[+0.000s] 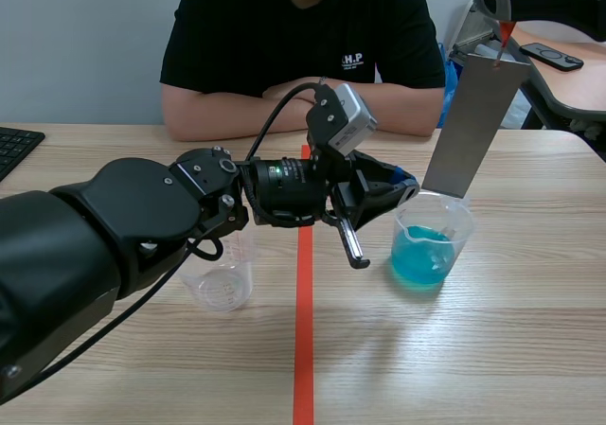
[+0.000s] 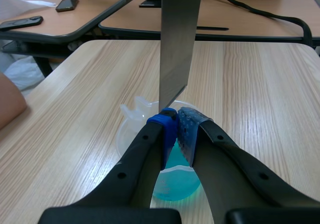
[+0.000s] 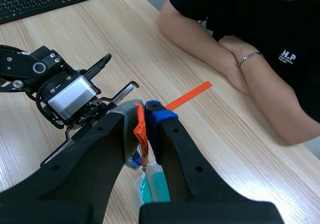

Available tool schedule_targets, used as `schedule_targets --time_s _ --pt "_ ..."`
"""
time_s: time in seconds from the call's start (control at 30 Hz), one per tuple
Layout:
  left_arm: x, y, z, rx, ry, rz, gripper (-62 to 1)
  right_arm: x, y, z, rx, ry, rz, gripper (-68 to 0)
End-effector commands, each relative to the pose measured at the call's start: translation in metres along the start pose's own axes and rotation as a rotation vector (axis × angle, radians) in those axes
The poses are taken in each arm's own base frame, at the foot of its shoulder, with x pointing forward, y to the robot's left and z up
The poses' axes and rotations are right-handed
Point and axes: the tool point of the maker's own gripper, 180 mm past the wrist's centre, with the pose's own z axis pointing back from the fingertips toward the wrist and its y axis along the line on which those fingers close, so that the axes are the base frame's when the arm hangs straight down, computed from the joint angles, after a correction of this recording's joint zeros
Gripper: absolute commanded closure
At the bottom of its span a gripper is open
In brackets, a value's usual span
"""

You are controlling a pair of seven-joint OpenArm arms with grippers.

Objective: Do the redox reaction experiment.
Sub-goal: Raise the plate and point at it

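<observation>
scene view: the metal strip (image 1: pixel 473 122) hangs upright with its lower end at the rim of the beaker of blue liquid (image 1: pixel 423 255). an empty beaker (image 1: pixel 222 288) stands across the tape line. the left claw (image 1: pixel 405 185) sits close by that lower end.

left wrist view: its fingers are together, gripping nothing. the strip ends just ahead of the pads.

right wrist view: the right claw (image 3: pixel 145 112) is clamped on the orange-red tab (image 3: pixel 141 129) topping the strip. you appear to be just short of immersion. next, lower straight down, clear of the beaker wall.

the wooden counter (image 1: pixel 511 349) carries a keyboard (image 1: pixel 14 146). a person sits opposite.
</observation>
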Motion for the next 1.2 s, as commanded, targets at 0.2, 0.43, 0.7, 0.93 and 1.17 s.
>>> schedule_targets --time_s 0.2,0.43,0.7,0.93,1.17 --pt "0.023 0.010 -0.006 0.018 -0.056 -0.036 -4.0 0.011 -0.001 0.005 0.004 -0.027 0.027 -1.5" --pt "0.023 0.010 -0.006 0.018 -0.056 -0.036 -4.0 0.011 -0.001 0.005 0.004 -0.028 0.026 -1.5" --pt "0.019 0.027 0.009 0.055 -0.033 -0.069 -4.0 0.011 -0.001 0.005 0.004 -0.028 0.026 -1.5" --pt "0.001 0.074 0.082 0.163 0.048 -0.110 -4.0 0.011 -0.001 0.005 0.004 -0.028 0.026 -1.5" --pt "-0.027 0.104 0.208 0.318 0.159 -0.100 -4.0 0.011 -0.001 0.005 0.004 -0.028 0.026 -1.5"
